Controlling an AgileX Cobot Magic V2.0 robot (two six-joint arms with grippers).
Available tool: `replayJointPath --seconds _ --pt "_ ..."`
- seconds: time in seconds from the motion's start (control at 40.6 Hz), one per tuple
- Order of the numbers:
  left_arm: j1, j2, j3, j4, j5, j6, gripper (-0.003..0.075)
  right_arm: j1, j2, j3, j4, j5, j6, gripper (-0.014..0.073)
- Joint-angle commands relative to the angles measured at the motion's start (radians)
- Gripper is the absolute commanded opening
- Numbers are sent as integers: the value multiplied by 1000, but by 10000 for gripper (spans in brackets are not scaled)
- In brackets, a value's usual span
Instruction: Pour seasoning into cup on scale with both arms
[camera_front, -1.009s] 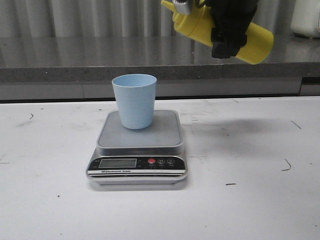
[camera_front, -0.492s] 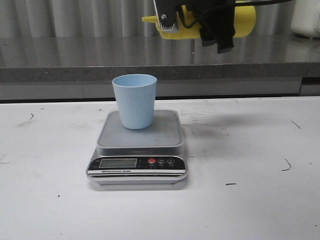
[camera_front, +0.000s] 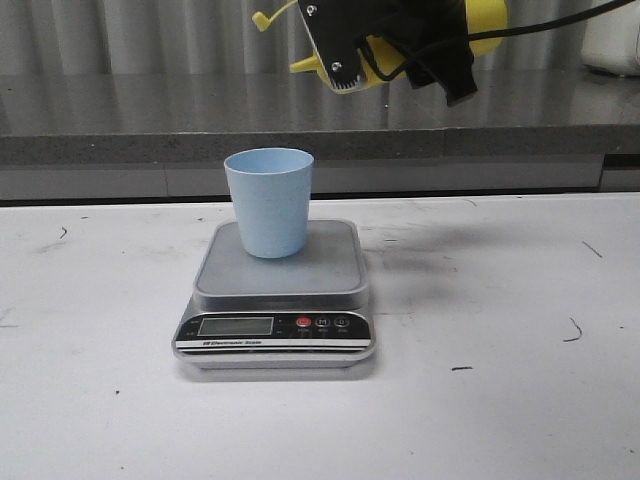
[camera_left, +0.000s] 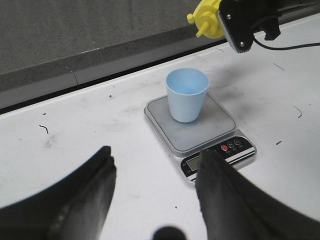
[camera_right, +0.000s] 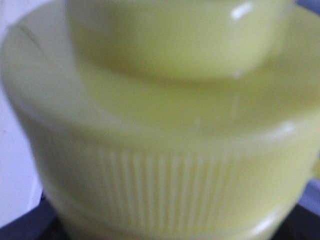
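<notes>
A pale blue cup stands at the back of the scale mid-desk. High above, the right gripper clamps the tilted yellow seasoning bottle. The left gripper hangs spread apart, well clear.

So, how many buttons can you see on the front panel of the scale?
3: a red button nearest the display, then two dark buttons in a row to its right.

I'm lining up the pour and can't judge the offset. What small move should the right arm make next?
Probably shift the yellow bottle toward the robot's left, then tip further. Held high in the right gripper, its nozzle lies roughly level, over the rim of the blue cup on the scale.
</notes>
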Motion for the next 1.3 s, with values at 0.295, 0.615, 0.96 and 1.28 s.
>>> replayJointPath --seconds 0.295,0.615,0.96,1.28 --pt "-7 4 -24 -5 -85 0 366 1 -60 -42 -85 -1 103 349" --pt "-7 4 -24 -5 -85 0 366 -22 -72 -42 -29 8 664 349" --pt "-7 4 -24 -5 -85 0 366 -127 -199 -3 374 -99 790 349" --pt "-7 4 -24 -5 -85 0 366 -274 -353 293 569 -524 804 349"
